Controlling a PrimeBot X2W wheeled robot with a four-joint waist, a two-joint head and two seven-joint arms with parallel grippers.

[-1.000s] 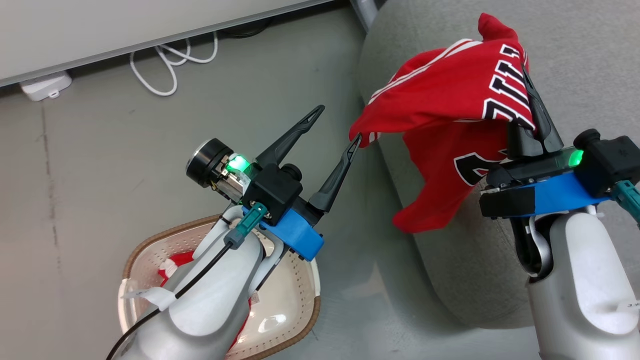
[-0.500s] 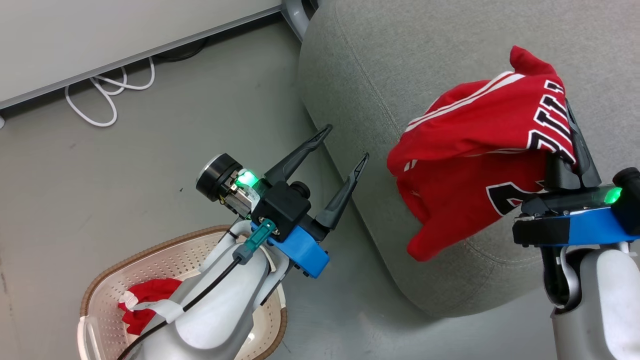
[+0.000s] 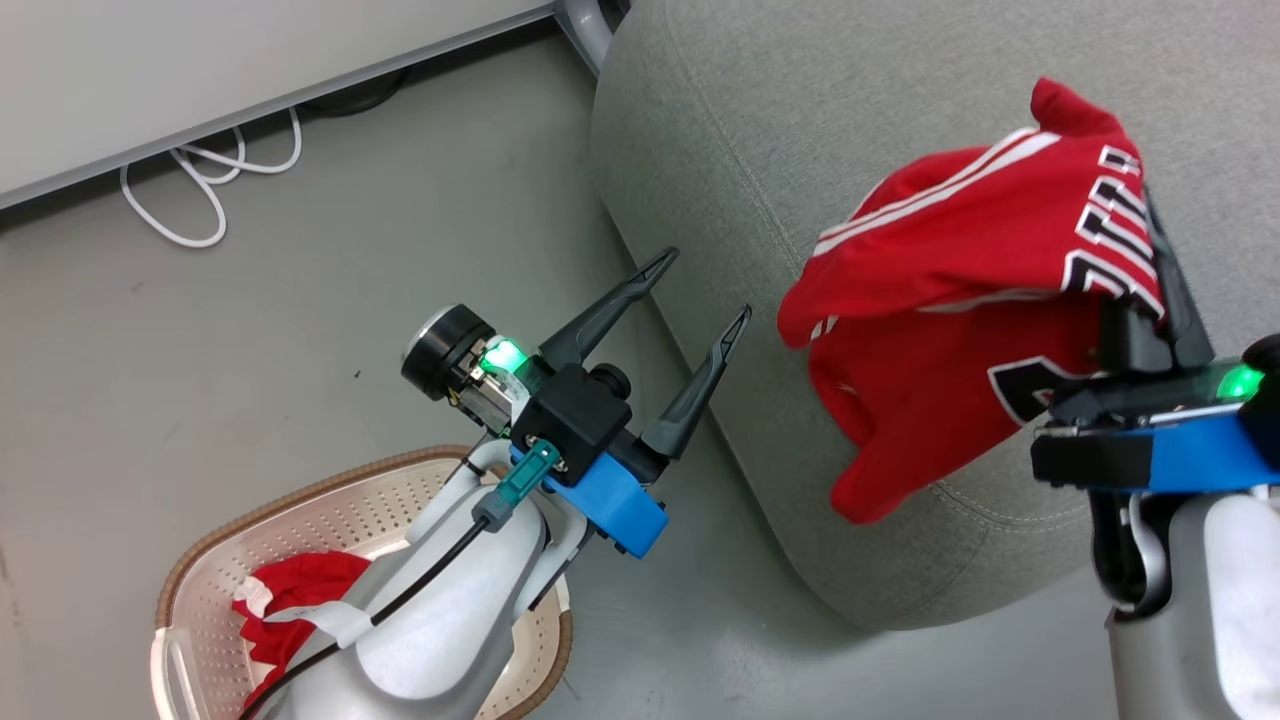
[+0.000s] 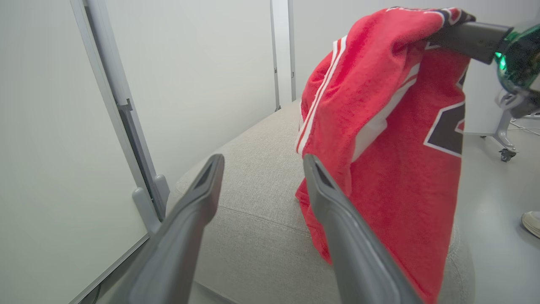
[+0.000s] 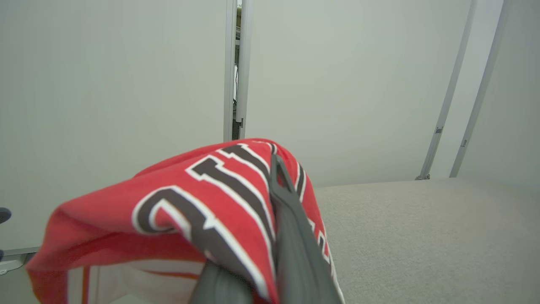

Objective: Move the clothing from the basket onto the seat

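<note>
Above the grey seat (image 3: 800,120) the right gripper (image 3: 1150,290) pinches one red jersey (image 3: 950,300), not yet laid down; the left gripper (image 3: 707,284) is wide and empty, and another garment (image 3: 300,590) lies in the basket (image 3: 300,500).

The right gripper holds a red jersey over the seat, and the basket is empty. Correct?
No: the basket is not empty; the head view shows another red garment inside. The right gripper does hold a red jersey over the seat.
</note>
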